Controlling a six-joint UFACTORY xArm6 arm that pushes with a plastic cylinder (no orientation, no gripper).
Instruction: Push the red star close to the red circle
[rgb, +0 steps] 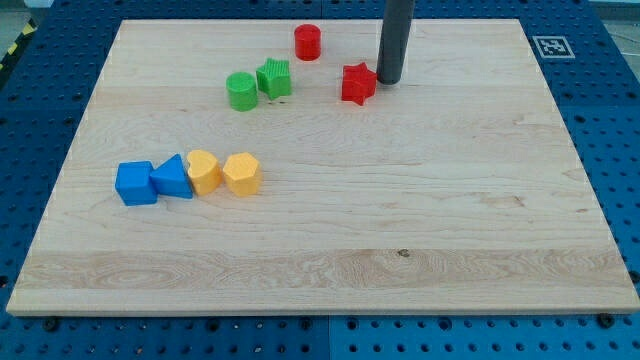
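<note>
The red star (357, 83) lies near the view's top, right of centre. The red circle (307, 42) stands up and to the left of it, a short gap away. My tip (388, 79) rests on the board just right of the red star, touching or almost touching its right side. The dark rod rises from there out of the view's top.
A green circle (241, 91) and a green star (273, 78) sit together left of the red star. A blue square (135, 184), a blue triangle (172, 177) and two yellow blocks (204, 171) (241, 173) form a row at the view's left. The wooden board (400, 250) lies on a blue pegboard.
</note>
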